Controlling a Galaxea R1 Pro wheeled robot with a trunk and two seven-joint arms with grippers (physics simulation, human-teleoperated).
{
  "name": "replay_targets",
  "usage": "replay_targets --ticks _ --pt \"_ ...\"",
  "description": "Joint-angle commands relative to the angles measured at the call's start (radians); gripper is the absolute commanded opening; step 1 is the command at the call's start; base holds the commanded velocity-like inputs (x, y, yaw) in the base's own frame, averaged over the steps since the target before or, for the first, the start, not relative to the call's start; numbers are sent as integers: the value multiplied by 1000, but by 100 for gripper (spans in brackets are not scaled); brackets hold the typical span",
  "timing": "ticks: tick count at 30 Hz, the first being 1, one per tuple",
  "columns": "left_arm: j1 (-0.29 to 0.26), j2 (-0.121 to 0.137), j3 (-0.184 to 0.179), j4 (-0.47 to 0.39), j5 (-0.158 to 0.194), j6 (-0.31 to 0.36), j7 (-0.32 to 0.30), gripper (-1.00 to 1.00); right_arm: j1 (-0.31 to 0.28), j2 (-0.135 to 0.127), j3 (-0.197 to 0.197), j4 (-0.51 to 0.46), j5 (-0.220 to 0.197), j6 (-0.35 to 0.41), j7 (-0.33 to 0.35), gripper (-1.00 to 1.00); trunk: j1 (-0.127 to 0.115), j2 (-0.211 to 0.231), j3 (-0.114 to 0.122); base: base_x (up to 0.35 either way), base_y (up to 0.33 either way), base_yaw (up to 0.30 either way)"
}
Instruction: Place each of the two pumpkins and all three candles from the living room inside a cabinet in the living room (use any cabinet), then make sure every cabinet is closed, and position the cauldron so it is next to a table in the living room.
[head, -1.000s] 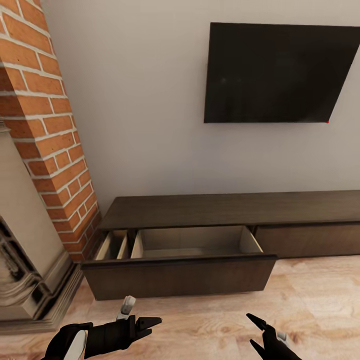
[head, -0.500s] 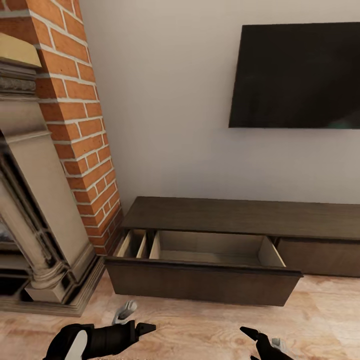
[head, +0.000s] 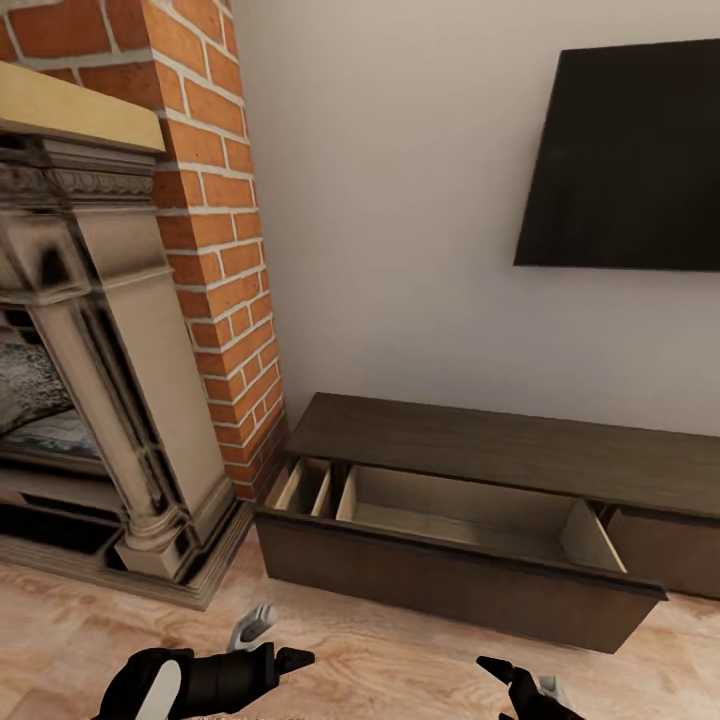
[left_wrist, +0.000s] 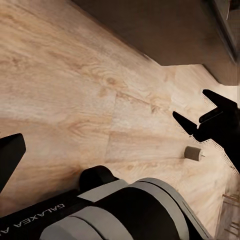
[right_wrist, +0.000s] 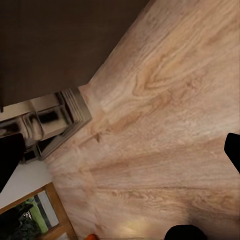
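The dark-brown cabinet (head: 480, 450) runs along the white wall, and its wide drawer (head: 450, 575) is pulled out. The compartments I can see into hold nothing. One candle (left_wrist: 192, 153), a small grey-brown cylinder with a wick, lies on its side on the wooden floor just beyond my right gripper (left_wrist: 200, 112). My left gripper (head: 290, 660) and right gripper (head: 500, 690) hover low over the floor in front of the drawer, both open and holding nothing. The pumpkins, the cauldron and the table are out of view.
A stone fireplace (head: 110, 380) with a red brick chimney (head: 220, 250) stands left of the cabinet. A black TV (head: 630, 160) hangs on the wall above it. A sliver of something orange (right_wrist: 90, 236) sits at the picture's edge; I cannot tell what it is.
The whole view has swung left: the fireplace fills more of the picture and the cabinet and TV sit further right. Both grippers keep their pose.
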Motion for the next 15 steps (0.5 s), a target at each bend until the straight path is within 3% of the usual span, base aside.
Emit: replay_targets --ticks 1,8,15 --pt "-1 -1 1 0 -8 4 -9 100 0 1 -5 0 0 5 1 100 -4 7 2 0 0 284" --pt "-2 -4 1 0 -7 4 -14 100 0 5 -4 0 0 -50 1 100 -31 56 19 -11 0 284" --pt "-2 -5 1 0 -7 5 -17 100 0 4 -3 0 0 -58 1 100 -58 105 37 -286 0 280"
